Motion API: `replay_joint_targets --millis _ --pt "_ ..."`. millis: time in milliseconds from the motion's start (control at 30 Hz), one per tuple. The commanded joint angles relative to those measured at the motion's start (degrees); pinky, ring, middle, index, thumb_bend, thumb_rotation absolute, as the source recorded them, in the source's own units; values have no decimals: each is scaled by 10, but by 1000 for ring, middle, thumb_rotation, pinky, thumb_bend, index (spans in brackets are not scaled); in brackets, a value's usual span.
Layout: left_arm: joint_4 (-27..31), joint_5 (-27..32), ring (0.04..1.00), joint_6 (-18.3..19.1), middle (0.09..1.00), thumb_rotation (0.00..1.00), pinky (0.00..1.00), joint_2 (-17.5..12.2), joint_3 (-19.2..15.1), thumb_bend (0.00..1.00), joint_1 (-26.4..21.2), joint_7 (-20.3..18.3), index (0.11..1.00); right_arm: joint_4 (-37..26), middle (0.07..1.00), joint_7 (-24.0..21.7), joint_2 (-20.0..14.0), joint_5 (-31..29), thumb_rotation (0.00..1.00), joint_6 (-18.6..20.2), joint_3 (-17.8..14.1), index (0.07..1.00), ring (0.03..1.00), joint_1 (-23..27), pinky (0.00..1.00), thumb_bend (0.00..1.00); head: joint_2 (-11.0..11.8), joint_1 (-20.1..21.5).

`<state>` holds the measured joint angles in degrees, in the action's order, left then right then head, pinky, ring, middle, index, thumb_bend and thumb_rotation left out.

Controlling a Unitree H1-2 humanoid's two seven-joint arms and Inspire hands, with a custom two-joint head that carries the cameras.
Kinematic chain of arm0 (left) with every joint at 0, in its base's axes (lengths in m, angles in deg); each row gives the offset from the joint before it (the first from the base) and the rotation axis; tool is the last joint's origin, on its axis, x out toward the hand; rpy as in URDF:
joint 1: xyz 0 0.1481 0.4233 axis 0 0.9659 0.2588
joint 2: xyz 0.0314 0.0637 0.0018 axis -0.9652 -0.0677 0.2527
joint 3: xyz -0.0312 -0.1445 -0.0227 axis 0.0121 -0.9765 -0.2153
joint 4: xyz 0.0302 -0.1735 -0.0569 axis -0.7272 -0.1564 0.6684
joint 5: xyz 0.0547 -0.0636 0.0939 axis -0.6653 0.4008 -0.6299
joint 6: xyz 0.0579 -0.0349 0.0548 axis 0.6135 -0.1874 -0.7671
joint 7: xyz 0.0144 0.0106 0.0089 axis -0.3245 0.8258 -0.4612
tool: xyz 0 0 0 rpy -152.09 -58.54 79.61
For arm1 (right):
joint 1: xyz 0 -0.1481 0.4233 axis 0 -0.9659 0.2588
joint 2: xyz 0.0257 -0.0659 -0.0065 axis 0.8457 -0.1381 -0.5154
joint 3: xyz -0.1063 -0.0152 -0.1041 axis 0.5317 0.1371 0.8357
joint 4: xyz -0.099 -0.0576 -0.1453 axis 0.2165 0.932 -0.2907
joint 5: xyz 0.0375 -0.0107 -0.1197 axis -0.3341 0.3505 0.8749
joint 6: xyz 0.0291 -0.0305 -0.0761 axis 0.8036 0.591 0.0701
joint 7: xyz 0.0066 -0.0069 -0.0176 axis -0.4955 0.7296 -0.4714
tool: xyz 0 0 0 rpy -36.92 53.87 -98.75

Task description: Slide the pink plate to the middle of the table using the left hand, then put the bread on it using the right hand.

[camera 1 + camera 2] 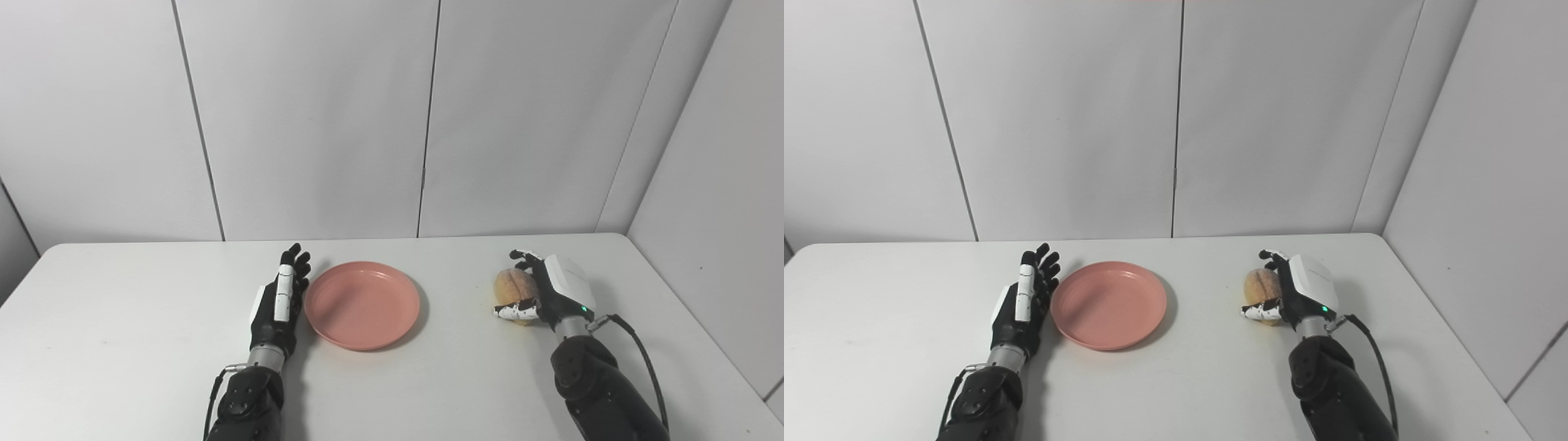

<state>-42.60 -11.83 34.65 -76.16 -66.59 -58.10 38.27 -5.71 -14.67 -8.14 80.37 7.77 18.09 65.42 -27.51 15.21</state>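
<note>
The pink plate [362, 304] lies empty on the white table [122, 318], near its middle. My left hand [280, 300] stands edge-on beside the plate's left rim, fingers straight and apart, holding nothing; whether it touches the rim I cannot tell. Right of the plate sits a round, tan bread roll [514, 286]. My right hand [545, 291] wraps it from the right side, fingers curled over its top and thumb under its front. The roll looks still on or just above the table.
White wall panels rise behind the table's far edge, and a side wall [723, 184] stands close to the right edge. A black cable [643, 355] loops from my right wrist. Bare tabletop separates the plate from the roll.
</note>
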Motion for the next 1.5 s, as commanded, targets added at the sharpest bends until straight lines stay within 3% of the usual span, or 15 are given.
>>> replay_joint_targets --millis 0,67,100,167,333,533,633,833,1133,1467 --pt "-8 -2 969 -11 954 1000 987 4 0 798 7 -5 949 -15 642 18 -13 2 1 -17 2 702 515 22 419 581 -1 -1" --pt "-4 -1 970 -8 954 1000 991 5 -1 787 8 -5 951 -14 513 21 -13 -1 0 -18 4 662 472 23 379 550 -1 -1" --pt "-5 -2 970 -8 954 1000 991 5 0 786 8 -4 951 -14 508 25 -13 -1 0 -17 4 660 470 23 377 549 -1 -2" --pt "-8 -3 968 -9 951 1000 987 6 0 797 7 -2 948 -14 456 35 -12 0 0 -20 5 549 416 23 328 523 0 -3" --pt "-12 -2 968 -12 950 1000 983 8 -2 789 5 2 947 -8 501 52 -12 -8 0 -38 6 484 401 24 319 516 2 -6" --pt "-11 1 965 -9 945 1000 981 11 -5 784 6 4 941 -14 460 63 -12 -12 0 -53 8 483 366 23 286 521 1 -12" --pt "-8 1 963 -7 942 1000 978 13 -6 778 7 4 938 -28 497 69 -6 -14 0 -59 9 489 395 23 303 516 2 -13" --pt "-7 -2 972 -10 950 1000 989 11 -3 772 6 0 945 -92 549 57 17 -22 0 -54 12 485 432 26 330 507 1 -15" --pt "5 -3 973 0 946 1000 997 11 -2 766 10 6 941 -146 509 41 47 -21 0 -61 36 498 428 46 363 513 -3 -17" --pt "1 2 983 0 955 1000 1000 9 -4 776 8 0 946 -116 477 42 89 -20 0 -74 58 515 393 85 301 511 -5 -18"
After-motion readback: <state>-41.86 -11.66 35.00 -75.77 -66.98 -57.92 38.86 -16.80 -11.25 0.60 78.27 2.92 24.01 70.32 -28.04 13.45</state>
